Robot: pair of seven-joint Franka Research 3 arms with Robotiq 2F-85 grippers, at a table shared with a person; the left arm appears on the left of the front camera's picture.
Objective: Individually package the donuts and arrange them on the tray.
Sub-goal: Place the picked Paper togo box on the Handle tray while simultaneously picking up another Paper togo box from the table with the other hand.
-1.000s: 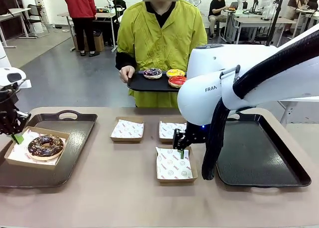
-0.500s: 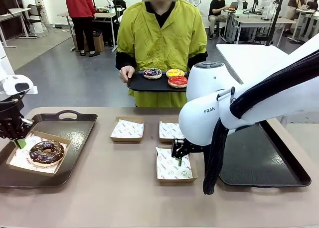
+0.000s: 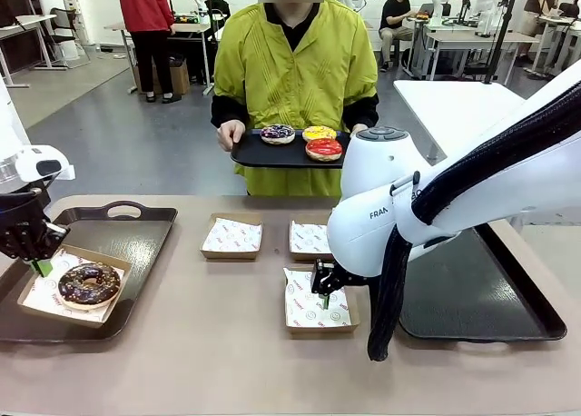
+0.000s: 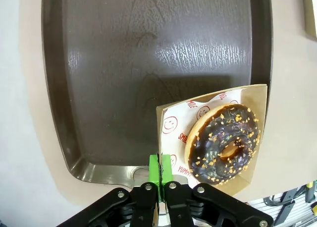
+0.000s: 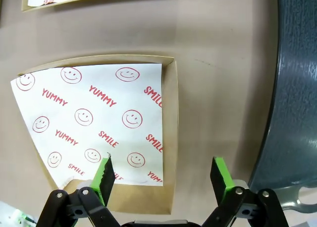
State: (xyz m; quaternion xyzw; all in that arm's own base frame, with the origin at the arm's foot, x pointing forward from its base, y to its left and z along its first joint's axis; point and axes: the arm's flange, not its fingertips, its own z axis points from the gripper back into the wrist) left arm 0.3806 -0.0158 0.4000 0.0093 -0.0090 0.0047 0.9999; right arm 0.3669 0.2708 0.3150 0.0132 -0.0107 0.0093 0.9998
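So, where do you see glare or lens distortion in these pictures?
Left wrist view: light glares in pale streaks on the dark tray, whose edges bow from the wide lens; the chocolate donut is sharp. Right wrist view: no glare, the lining paper reads clearly. Front view: even light, soft shadows.

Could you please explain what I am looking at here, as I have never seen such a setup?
These are two white robot arms at a brown table, facing a person in a yellow-green jacket. The wide picture is from a fixed camera between the arms; the other two look down from each wrist. The left end effector is shut on the rim of a paper-lined brown cardboard box holding a dark chocolate-glazed ring donut, at the corner of a dark tray. The right end effector hangs open over an empty paper-lined box. Two more empty boxes lie behind, another dark tray to the right, and the person holds a black tray with three more donuts.
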